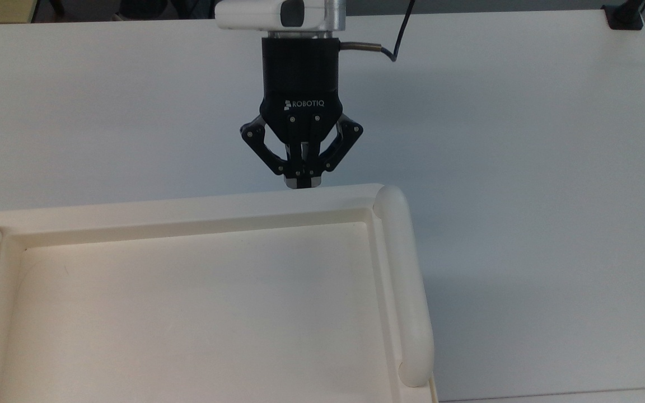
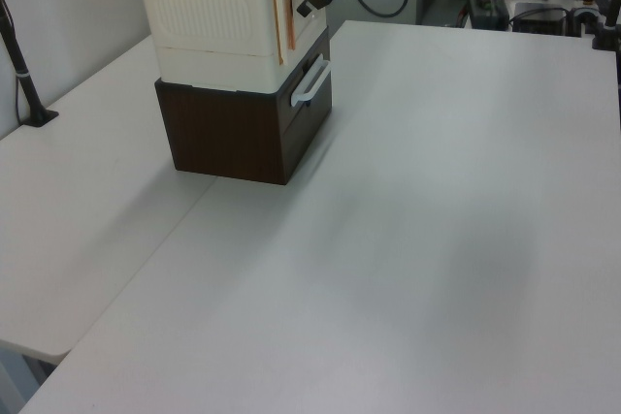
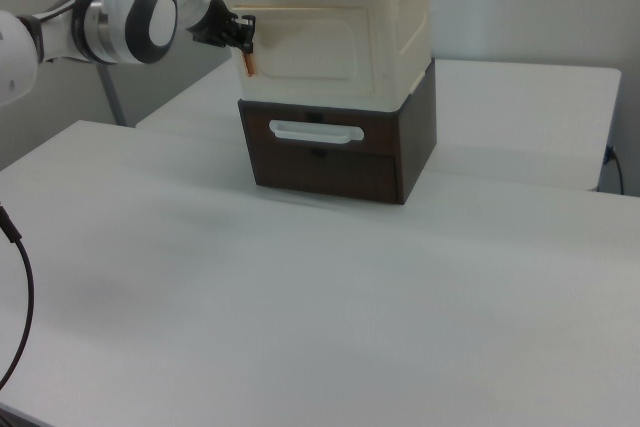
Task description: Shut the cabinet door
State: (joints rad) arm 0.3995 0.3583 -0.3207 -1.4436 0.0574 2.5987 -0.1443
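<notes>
The cream cabinet (image 1: 199, 313) fills the top view's lower left with its recessed top and rounded rails. It stands as a cream box (image 2: 209, 16) (image 3: 400, 27) on a dark base. The cabinet door (image 2: 296, 2) (image 3: 305, 47) lies almost flat against the cabinet's front, its copper marks near the free edge. In the top view the door is hidden under the cabinet's top edge. My black gripper (image 1: 302, 182) (image 2: 312, 4) (image 3: 243, 39) is shut with nothing between its fingers, its tips right at the door's free edge.
A dark brown drawer unit (image 2: 243, 128) (image 3: 330, 157) with a white handle (image 3: 312, 130) carries the cabinet. The white table (image 1: 524, 168) stretches wide on all sides. A black clamp (image 1: 625, 17) sits at the top view's far right corner, a black pole (image 2: 24, 75) at the left view's left.
</notes>
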